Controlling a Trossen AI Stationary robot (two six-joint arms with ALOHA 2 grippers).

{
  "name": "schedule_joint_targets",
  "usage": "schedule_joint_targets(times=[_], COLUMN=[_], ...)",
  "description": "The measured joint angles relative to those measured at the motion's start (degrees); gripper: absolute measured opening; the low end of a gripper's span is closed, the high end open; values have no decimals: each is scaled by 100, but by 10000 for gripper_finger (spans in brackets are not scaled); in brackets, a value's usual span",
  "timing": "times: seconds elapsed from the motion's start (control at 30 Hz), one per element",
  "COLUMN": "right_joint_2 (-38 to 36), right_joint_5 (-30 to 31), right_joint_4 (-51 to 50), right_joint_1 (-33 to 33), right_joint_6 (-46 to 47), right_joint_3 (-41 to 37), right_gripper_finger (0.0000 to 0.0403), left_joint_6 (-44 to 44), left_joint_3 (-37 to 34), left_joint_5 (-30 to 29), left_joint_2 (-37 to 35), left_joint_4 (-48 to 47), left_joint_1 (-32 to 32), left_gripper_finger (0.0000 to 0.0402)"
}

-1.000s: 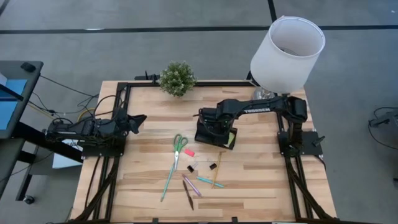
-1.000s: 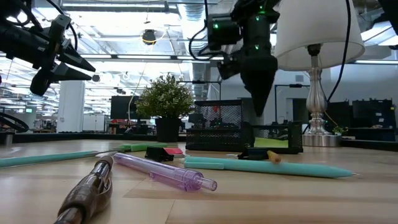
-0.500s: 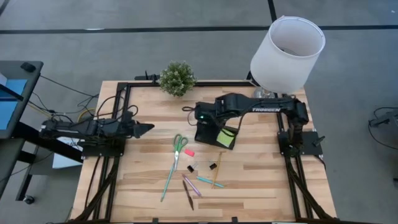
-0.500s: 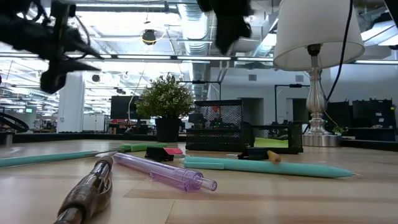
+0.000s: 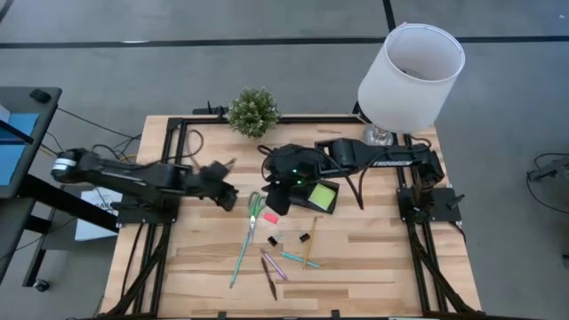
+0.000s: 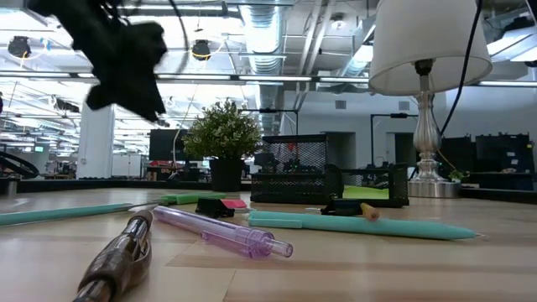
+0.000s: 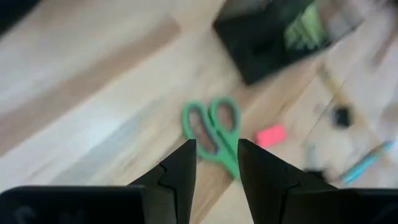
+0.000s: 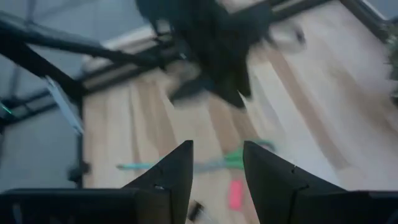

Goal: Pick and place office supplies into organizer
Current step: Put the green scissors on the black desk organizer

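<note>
We bring the left gripper, jaws apart w/ nothing held, toward green-handled steel scissors; right gripper open too.

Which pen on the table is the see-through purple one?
The clear purple plastic pen, lying between the dark brown pen and the solid teal pen; only it is see-through.
</note>
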Motion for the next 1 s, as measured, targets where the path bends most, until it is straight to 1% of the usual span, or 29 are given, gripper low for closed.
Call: schedule_joint_targets(times=[0.1, 0.2, 0.3, 0.43, 0.53, 0.73, 1.0], right_joint_2=[0, 0, -91, -121, -151, -162, -162], right_joint_5=[6, 8, 8, 6, -9, -11, -14], right_joint_4=[452, 825, 1118, 1533, 1753, 1767, 1774], right_joint_1=[75, 127, 133, 131, 131, 131, 131], right_joint_6=[402, 480, 483, 396, 343, 337, 328], right_joint_3=[0, 0, -2, 5, -2, 0, 0], right_gripper_finger=[133, 132, 129, 127, 127, 127, 127], left_joint_6=[96, 118, 283, 480, 519, 495, 495], left_joint_3=[126, 277, 393, 444, 446, 446, 444], left_joint_5=[35, 160, 247, 557, 628, 568, 126], left_joint_2=[858, 1543, 2060, 2504, 2690, 2912, 2921], left_joint_4=[126, 178, 301, 934, 1250, 1169, 1056], left_joint_1=[86, 224, 340, 482, 523, 614, 636], left_gripper_finger=[109, 109, 109, 109, 109, 109, 109])
